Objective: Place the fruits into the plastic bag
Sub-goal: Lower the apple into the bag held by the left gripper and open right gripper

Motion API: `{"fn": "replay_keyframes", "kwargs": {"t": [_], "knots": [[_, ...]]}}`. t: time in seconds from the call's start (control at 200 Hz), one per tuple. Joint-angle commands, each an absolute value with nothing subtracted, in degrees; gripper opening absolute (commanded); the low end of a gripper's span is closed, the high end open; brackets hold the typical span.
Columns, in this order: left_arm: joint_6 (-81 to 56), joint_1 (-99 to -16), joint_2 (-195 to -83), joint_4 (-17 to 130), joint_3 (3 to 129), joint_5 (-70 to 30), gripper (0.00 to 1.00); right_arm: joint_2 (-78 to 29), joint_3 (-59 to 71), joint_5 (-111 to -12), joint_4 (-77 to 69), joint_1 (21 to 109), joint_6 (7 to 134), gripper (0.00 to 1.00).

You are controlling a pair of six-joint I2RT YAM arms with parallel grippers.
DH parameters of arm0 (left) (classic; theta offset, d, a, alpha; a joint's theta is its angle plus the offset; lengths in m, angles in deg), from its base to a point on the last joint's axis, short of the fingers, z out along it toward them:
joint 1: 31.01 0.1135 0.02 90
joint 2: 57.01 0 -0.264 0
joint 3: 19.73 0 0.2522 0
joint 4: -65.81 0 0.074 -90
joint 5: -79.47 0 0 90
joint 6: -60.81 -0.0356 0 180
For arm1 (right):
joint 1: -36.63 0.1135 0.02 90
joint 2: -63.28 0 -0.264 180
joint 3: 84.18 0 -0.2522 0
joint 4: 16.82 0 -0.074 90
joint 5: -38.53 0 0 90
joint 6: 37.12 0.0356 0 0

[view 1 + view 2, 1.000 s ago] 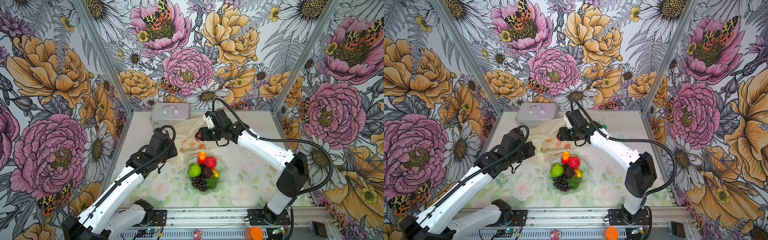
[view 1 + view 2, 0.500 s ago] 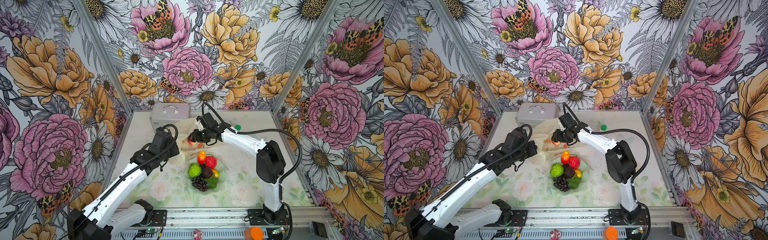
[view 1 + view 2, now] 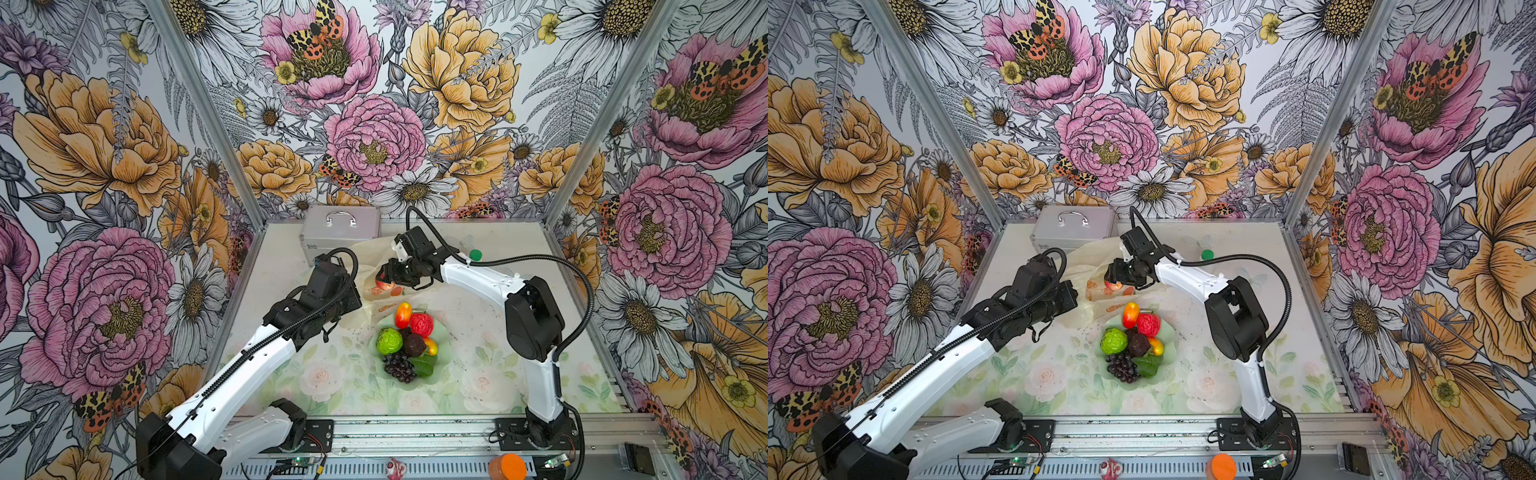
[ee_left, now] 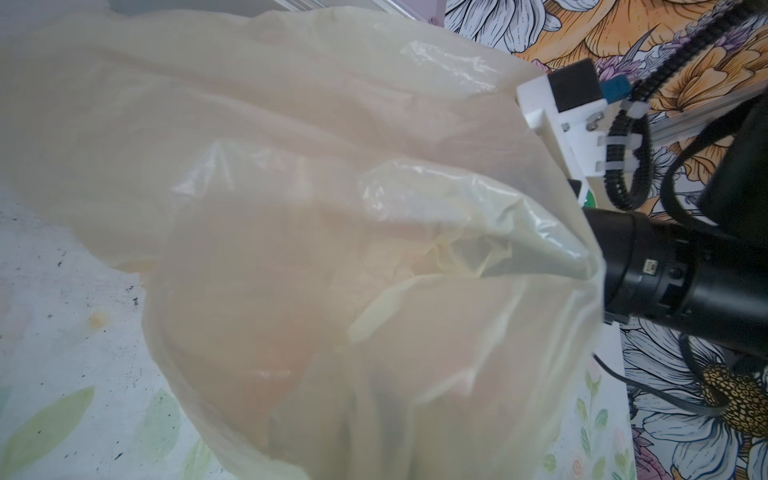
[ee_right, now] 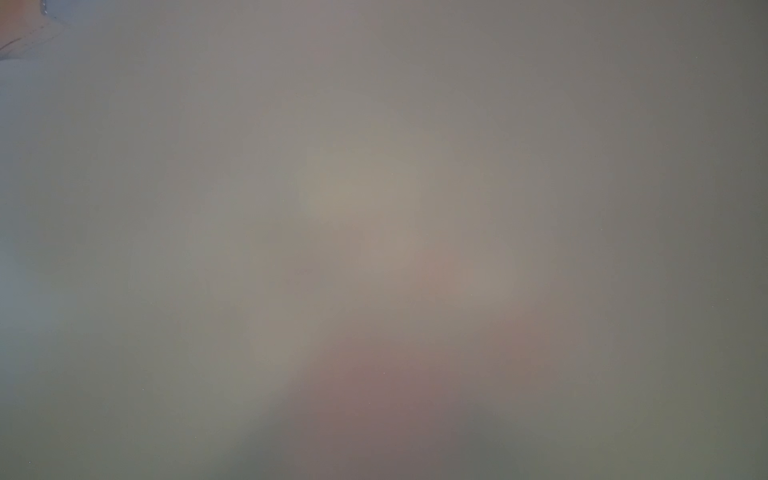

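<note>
The pale-yellow plastic bag [image 3: 370,253] lies behind the bowl, and its film fills the left wrist view [image 4: 291,166]. My left gripper [image 3: 356,297] is shut on the bag's edge and holds the mouth up, its jaws hidden under the film. My right gripper [image 3: 384,276] reaches into the mouth with the red-pink apple [image 3: 384,285] between its fingertips. In the green bowl [image 3: 442,361] lie a mango [image 3: 403,315], red berry [image 3: 422,324], green ball [image 3: 389,340], avocado [image 3: 414,345] and grapes [image 3: 399,368]. The right wrist view is blurred out by film.
A silver metal case [image 3: 340,230] stands at the back left, touching the bag. A small green cap [image 3: 475,254] lies at the back right. The right arm's elbow [image 3: 534,324] stands just right of the bowl. An orange object [image 3: 507,467] sits on the front rail.
The right gripper has moved left and down into the bag's mouth with the apple, its elbow folding in towards the bowl. The left gripper has stayed nearly still with the bag edge.
</note>
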State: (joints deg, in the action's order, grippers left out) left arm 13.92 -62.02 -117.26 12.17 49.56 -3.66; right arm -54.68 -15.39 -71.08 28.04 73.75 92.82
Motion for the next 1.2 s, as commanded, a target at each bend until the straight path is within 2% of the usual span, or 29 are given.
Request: {"fn": "replay_keyframes", "kwargs": {"t": [0.0, 0.28, 0.55, 1.006, 1.196], "knots": [[15.17, -62.41, -115.51, 13.64, 48.39, -1.78, 0.0, -56.08, -16.71, -72.05, 26.39, 73.45, 93.61, 0.66], [15.72, -62.91, -115.8, 13.65, 48.68, -1.92, 0.0, -55.29, -16.08, -76.1, 23.8, 73.45, 95.51, 0.74], [16.24, -63.69, -115.55, 13.64, 48.63, -1.44, 0.0, -52.21, -15.31, -78.56, 21.2, 73.54, 96.73, 0.73], [16.52, -63.83, -113.8, 13.64, 47.4, -0.53, 0.0, -34.9, -4.66, -75.93, 22.07, 73.01, 95.75, 0.72], [16.36, -63.65, -113.06, 13.64, 46.77, -1.13, 0.0, -25.7, 0.4, -72.44, 27.62, 72.66, 93.42, 0.72]]}}
